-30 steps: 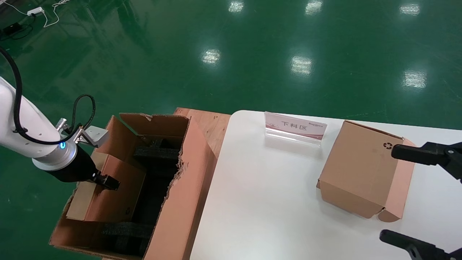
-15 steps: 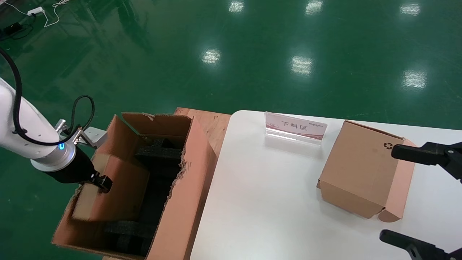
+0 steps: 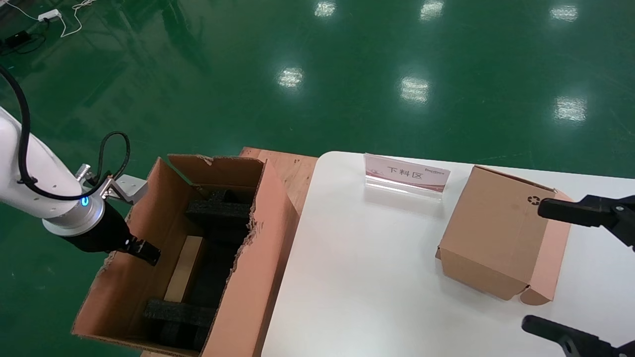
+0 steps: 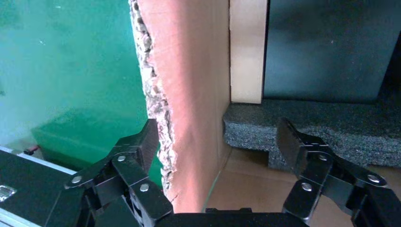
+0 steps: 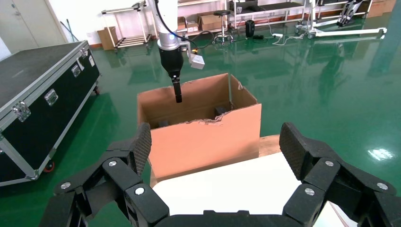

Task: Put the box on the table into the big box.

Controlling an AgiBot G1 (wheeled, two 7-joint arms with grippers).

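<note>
Box (image 3: 184,269) stands on edge inside the big box (image 3: 248,277), slotted between its left wall and the black foam inserts (image 3: 218,212), which likely keep it upright. Off the table's (image 3: 357,267) left edge, the left gripper (image 4: 217,142) hangs with jaws wide, straddling the torn wall, holding nothing. Near the right edge, the right gripper (image 5: 215,142) waits open and empty by the cube-like box (image 3: 496,233).
</note>
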